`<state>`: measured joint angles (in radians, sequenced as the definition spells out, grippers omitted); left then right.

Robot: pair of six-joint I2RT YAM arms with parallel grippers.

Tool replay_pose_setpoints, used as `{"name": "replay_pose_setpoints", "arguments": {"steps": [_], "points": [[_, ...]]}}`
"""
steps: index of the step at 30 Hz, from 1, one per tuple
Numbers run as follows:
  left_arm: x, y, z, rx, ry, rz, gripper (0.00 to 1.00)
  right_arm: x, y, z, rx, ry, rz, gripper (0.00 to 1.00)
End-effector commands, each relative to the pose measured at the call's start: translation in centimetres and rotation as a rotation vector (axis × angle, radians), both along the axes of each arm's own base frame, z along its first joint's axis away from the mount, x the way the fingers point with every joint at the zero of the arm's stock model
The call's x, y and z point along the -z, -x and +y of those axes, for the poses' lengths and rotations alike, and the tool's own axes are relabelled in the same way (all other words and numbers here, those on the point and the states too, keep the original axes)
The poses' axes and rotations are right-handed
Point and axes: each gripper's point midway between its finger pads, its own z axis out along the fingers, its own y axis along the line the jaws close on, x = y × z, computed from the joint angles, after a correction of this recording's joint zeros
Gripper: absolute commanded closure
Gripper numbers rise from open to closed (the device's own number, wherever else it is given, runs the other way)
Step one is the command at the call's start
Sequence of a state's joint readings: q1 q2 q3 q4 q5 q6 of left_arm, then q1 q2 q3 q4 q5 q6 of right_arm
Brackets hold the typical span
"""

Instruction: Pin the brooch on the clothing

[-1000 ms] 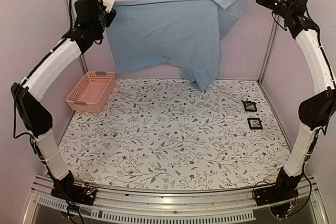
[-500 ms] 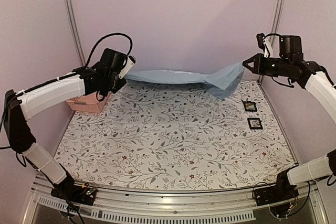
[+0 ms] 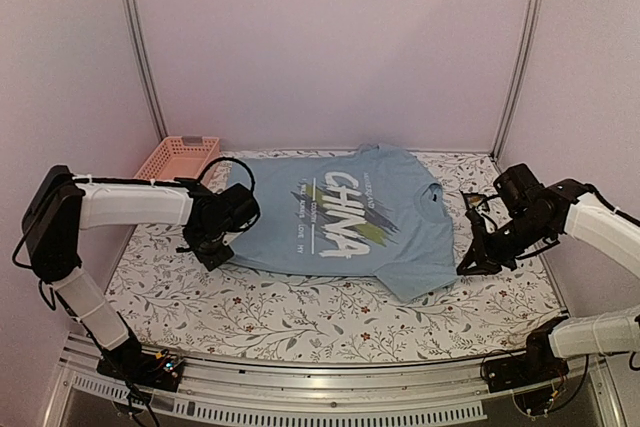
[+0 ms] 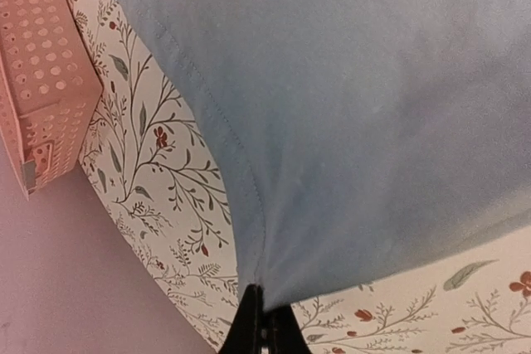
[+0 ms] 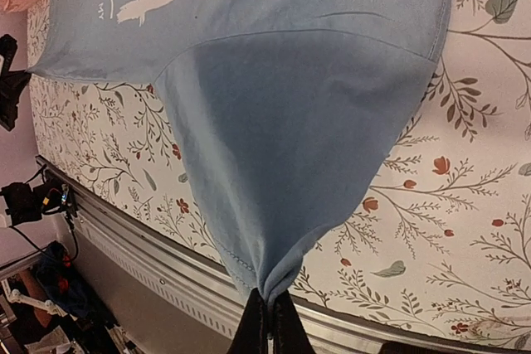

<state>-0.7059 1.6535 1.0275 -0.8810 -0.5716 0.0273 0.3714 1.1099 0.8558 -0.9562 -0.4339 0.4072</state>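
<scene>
Clothing lies spread print-up on the floral table, mid-table, with the near right corner folded. The print reads "CHINA" in big white letters; the smaller lines around it are too small to read in the top view. Left gripper is clenched on the shirt's left edge, and right gripper is clenched on its near right corner. A pink basket sits at the far left, apart from the shirt. The right arm covers part of the table's right side.

Left wrist: plain blue clothing fills most of the frame (no print visible). The fabric bunches to a point between the closed fingers of the left gripper, which is cut off at the bottom edge. The basket is cropped at the left.

Right wrist: the clothing tapers into the pinched-shut right gripper. Print is cropped at the top: a big white "A", plus small text that probably reads "LOVE MY".

Brooch: can't make it out in any view.
</scene>
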Motion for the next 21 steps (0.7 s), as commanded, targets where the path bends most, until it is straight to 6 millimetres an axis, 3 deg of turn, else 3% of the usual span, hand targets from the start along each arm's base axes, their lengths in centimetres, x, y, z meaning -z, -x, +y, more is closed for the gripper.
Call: {"name": "replay_pose_setpoints", "arguments": {"steps": [1,6,12,15,16,17,19,21], "points": [[-0.5,1.3,0.1,0.024,-0.007,0.045,1.0,1.5,3.6,-0.2,-0.02,-0.004,0.181,1.0],[0.0,3.3,2.7,0.007,-0.124,0.112,1.0,2.8,5.0,0.0,-0.024,-0.025,0.248,1.0],[0.6,4.8,2.6,0.009,-0.099,0.166,1.0,3.9,5.6,-0.1,-0.035,-0.013,0.288,1.0],[1.1,5.1,1.8,0.042,-0.088,0.189,0.97,4.6,4.7,0.0,-0.012,-0.014,0.268,1.0],[1.2,5.2,1.5,0.054,-0.089,0.198,0.94,4.8,4.3,0.2,-0.009,-0.02,0.252,0.99],[1.4,5.4,1.3,0.061,-0.09,0.208,0.86,5.0,3.9,0.1,0.0,-0.009,0.239,0.92],[1.7,5.8,1.2,0.058,-0.099,0.228,0.57,5.5,3.0,-0.5,0.027,0.037,0.215,0.72],[1.8,6.2,1.5,0.043,-0.112,0.245,0.41,5.3,1.6,-1.0,0.05,0.084,0.171,0.62]]}}
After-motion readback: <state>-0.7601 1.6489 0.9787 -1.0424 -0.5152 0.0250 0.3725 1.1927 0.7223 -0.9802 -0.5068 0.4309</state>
